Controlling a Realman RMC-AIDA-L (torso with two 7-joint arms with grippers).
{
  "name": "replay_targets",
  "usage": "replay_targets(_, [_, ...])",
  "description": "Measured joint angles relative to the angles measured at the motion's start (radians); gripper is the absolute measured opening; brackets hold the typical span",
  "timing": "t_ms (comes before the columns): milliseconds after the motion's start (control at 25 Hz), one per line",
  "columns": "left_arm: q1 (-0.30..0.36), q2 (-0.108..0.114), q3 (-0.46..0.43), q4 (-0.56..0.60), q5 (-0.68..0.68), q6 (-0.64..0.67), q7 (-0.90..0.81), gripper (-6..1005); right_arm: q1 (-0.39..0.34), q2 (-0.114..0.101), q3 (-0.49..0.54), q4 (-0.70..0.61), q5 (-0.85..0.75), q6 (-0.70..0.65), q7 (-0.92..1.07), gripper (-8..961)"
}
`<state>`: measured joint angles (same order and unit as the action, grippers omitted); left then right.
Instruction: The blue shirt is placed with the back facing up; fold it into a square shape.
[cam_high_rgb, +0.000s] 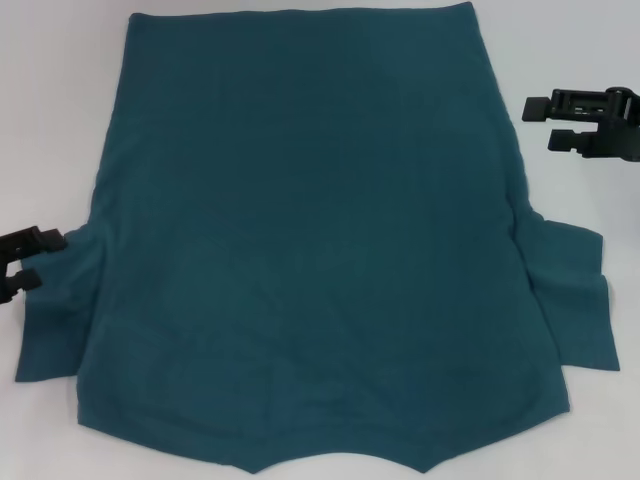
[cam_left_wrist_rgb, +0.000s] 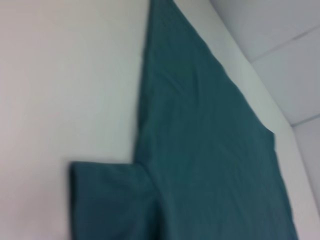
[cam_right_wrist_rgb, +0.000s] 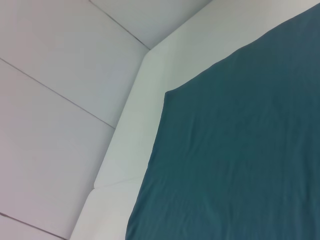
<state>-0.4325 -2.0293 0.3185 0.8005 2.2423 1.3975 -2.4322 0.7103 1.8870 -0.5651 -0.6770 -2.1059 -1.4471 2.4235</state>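
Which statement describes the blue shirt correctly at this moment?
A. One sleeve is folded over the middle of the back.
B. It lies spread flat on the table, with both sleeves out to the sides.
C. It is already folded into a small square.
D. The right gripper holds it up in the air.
B. The blue shirt lies spread flat on the white table with a sleeve out on each side, and the left gripper and right gripper stand open beside it, holding nothing.
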Motion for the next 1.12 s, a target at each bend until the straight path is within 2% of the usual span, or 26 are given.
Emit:
replay_targets(440, [0.023,-0.008,-0.001,-0.027,0.010,-0.114,0.031,759,-0.013,0.003,0.000,0.004,-0.003,0.002,0.001,881])
replay_targets(1120, [0.032,-0.014,0.007,-0.053,0.015,-0.127,0.103,743,-0.014,0.001,-0.001,0.014,-0.005,0.012,0.002,879])
